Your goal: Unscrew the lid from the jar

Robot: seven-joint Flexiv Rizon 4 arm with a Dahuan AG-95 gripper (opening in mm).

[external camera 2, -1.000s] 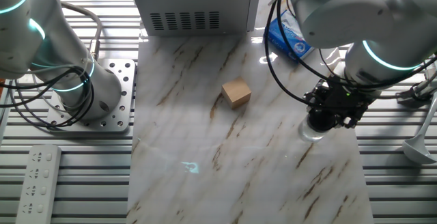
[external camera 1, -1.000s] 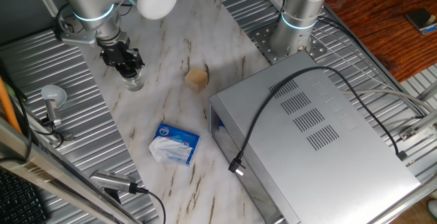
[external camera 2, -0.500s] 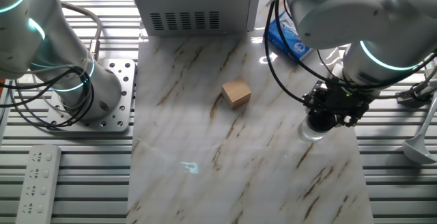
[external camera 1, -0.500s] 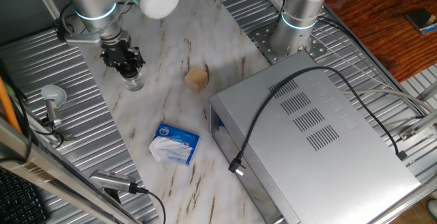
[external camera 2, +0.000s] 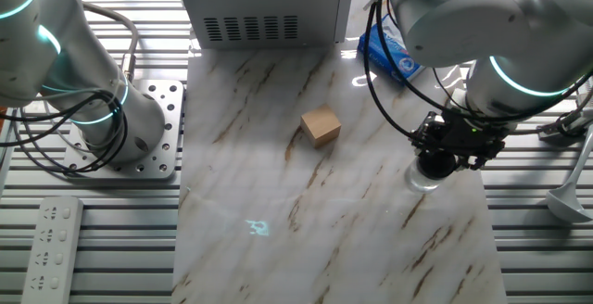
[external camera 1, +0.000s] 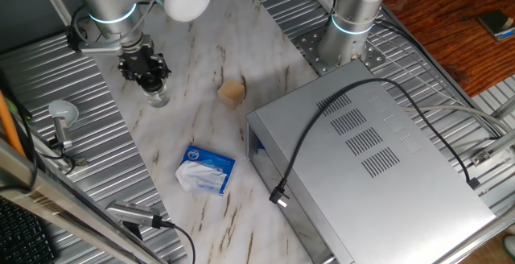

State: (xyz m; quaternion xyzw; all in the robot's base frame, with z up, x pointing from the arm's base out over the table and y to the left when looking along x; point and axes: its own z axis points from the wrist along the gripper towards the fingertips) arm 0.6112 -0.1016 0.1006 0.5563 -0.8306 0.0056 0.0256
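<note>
The small clear glass jar (external camera 1: 158, 96) (external camera 2: 420, 181) hangs upright just above the marble tabletop near its edge. My black gripper (external camera 1: 151, 79) (external camera 2: 439, 163) points straight down onto the jar's top. Its fingers are closed around the black lid, which shows plainly between and below them. The glass body of the jar shows below the lid.
A tan cube (external camera 1: 231, 93) (external camera 2: 321, 126) lies mid-table. A blue-and-white packet (external camera 1: 206, 170) (external camera 2: 393, 52) lies near a large grey metal box (external camera 1: 370, 159). A second arm's base (external camera 2: 120, 128) is bolted beside the table. A ladle (external camera 1: 61, 117) lies on the ribbed surface.
The wrist and gripper have turned a little about the vertical axis over the jar. The jar stays in place.
</note>
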